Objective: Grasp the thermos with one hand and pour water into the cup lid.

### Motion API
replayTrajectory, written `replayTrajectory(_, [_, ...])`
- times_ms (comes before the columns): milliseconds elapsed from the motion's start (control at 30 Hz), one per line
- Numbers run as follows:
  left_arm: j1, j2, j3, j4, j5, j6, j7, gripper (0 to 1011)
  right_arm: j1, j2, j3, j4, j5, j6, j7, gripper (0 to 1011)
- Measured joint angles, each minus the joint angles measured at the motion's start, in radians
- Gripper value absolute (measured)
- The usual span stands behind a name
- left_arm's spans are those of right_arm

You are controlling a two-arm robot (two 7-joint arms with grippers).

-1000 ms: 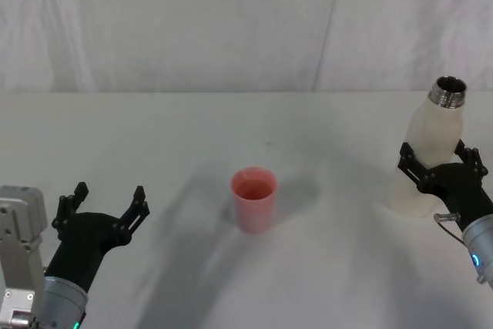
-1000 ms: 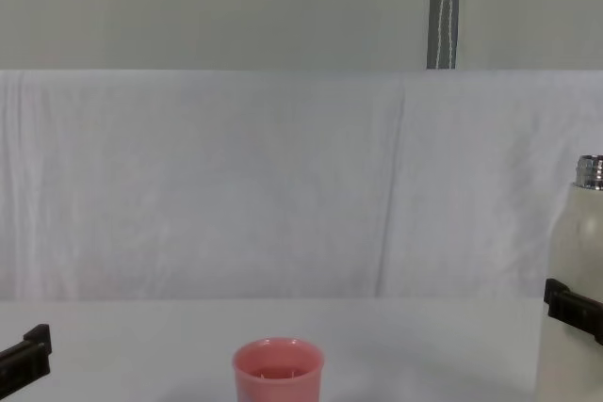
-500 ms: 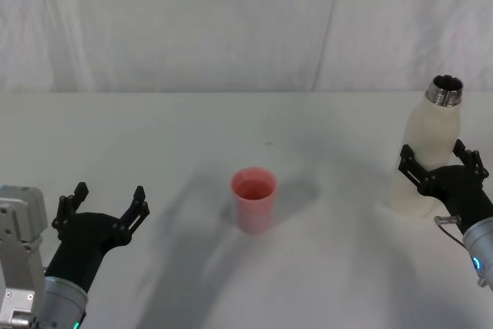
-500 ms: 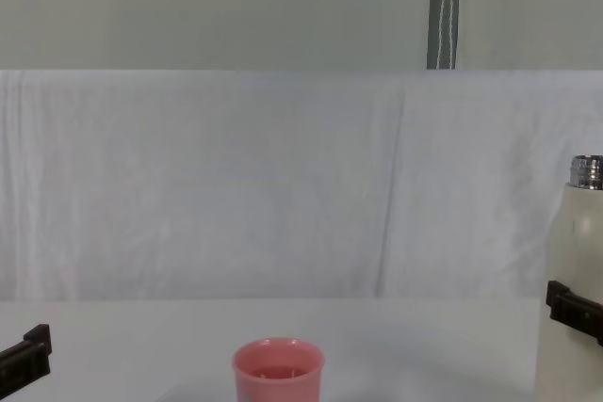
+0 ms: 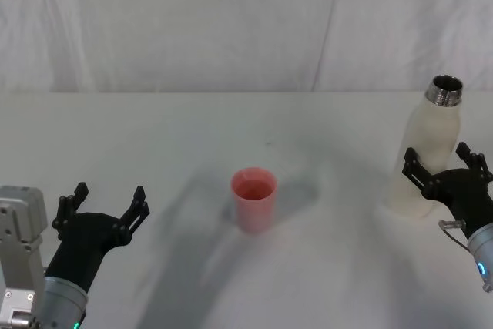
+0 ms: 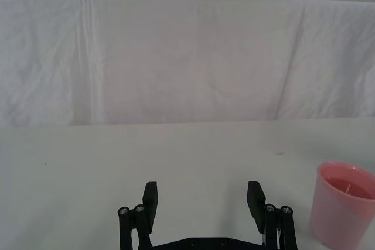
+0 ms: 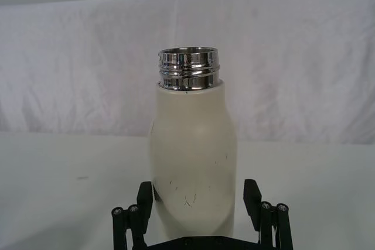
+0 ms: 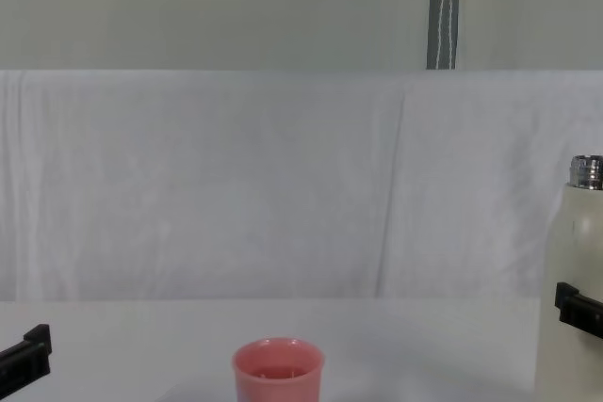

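Thermos (image 5: 427, 156) stands upright at the far right of the table (image 5: 192, 152), cap off, silver neck open at the top. In the right wrist view the thermos (image 7: 192, 156) sits squarely between the two black fingers (image 7: 142, 200), a thin gap visible on the right side only.

Right gripper (image 5: 445, 171) is at the near side of the thermos, low on its body, jaws spread and straddling it, not pinching. In the chest view one fingertip of the right gripper (image 8: 577, 309) shows against the thermos (image 8: 577, 280) at the right edge.

Cup lid (image 5: 253, 199) stands upright near table centre, well left of the thermos, nothing touching it. Pink liquid or a wet bottom shows inside; can't tell how full. Chest view has the cup lid (image 8: 278, 372) low in the middle, the left wrist view has the cup lid (image 6: 343, 203) off to one side of the fingers.

Left gripper (image 5: 106, 207) hovers at near left, well apart from the cup lid, jaws spread wide, holding nothing. Left wrist view shows the left gripper (image 6: 203, 200) over bare table. White cloth (image 5: 231, 21) hangs behind the table.
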Motion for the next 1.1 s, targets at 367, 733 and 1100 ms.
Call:
replayTrajectory(367, [0.0, 0.0, 0.0, 0.0, 0.0, 0.0, 0.0, 1001, -0.044, 0.003, 0.007, -0.045, 0.0, 0.003, -0.002, 1001])
replayTrajectory(733, [0.0, 0.0, 0.0, 0.0, 0.0, 0.0, 0.0, 1001, -0.103, 0.031, 0.015, -0.101, 0.018, 0.006, 0.026, 1001])
replayTrajectory(1100, [0.0, 0.0, 0.0, 0.0, 0.0, 0.0, 0.0, 1001, -0.14, 0.067, 0.008, -0.129, 0.037, -0.008, 0.063, 1001])
